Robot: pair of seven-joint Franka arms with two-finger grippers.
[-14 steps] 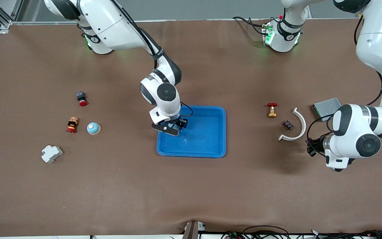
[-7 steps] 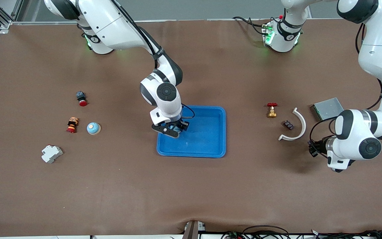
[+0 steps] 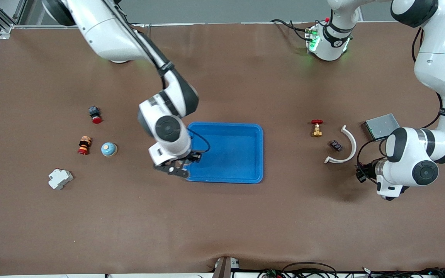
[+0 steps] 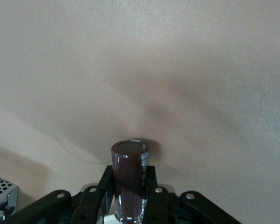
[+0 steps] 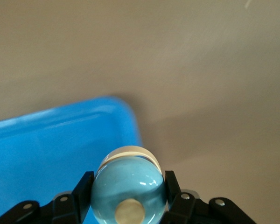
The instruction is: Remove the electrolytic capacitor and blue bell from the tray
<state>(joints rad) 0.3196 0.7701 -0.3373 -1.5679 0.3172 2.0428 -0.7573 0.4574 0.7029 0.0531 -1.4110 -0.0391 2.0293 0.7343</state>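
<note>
The bell (image 5: 127, 186), clamped in the right gripper (image 3: 178, 168) over the tray (image 3: 242, 154) corner, should clear the rim before lowering, while the left gripper (image 4: 129, 205) holds the capacitor (image 4: 129, 179) above bare table.

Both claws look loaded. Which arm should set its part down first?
Left. Its claw grips the capacitor over bare table, well clear of the tray. The right claw holds the blue bell right above the tray's corner.

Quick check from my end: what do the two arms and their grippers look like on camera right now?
Both arms are glossy white with dark grey joint bands and round dark caps. Green lights glow at the left arm's base. Black cables loop to each wrist. The left gripper and right gripper are black, with silver screw heads.
</note>
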